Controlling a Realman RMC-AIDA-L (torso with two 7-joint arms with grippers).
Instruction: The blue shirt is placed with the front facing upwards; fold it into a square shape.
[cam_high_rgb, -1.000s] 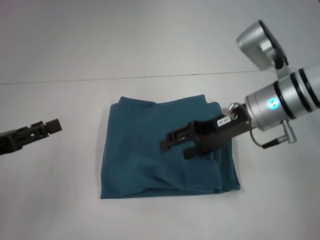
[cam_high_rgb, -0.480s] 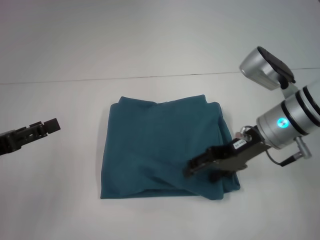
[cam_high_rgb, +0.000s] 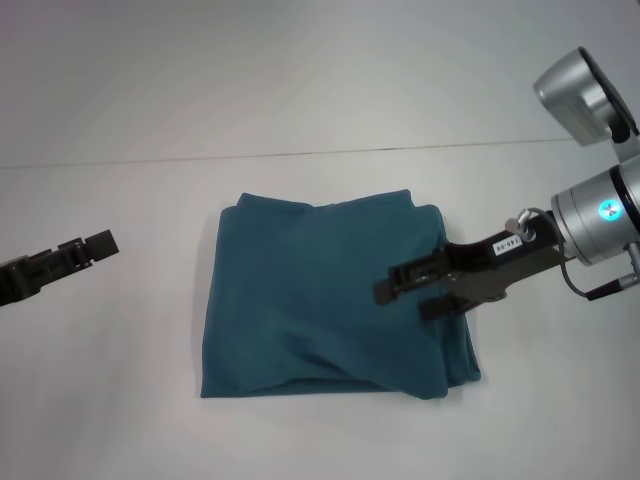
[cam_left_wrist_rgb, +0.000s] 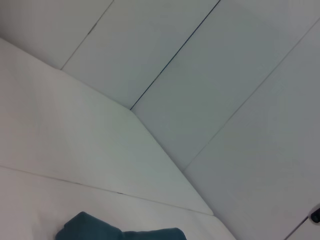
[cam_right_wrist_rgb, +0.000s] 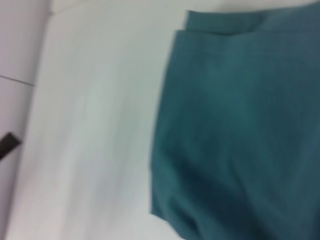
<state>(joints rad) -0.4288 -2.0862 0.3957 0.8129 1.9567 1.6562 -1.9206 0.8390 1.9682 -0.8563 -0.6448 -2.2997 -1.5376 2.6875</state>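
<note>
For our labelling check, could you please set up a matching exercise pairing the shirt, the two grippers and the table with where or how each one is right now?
Things:
1. blue shirt
2. left gripper
3. right gripper
4. table

States:
A. above the shirt's right part, jaws apart, holding nothing
B. white, carrying the shirt
C. folded to a rough square
D. off to the shirt's left, over bare surface

Pairs: 1-C, 2-D, 3-A, 4-B

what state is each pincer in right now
Left pincer: cannot be told, off beside the folded teal-blue cotton shirt.
Right pincer: open, empty, above the shirt.
</note>
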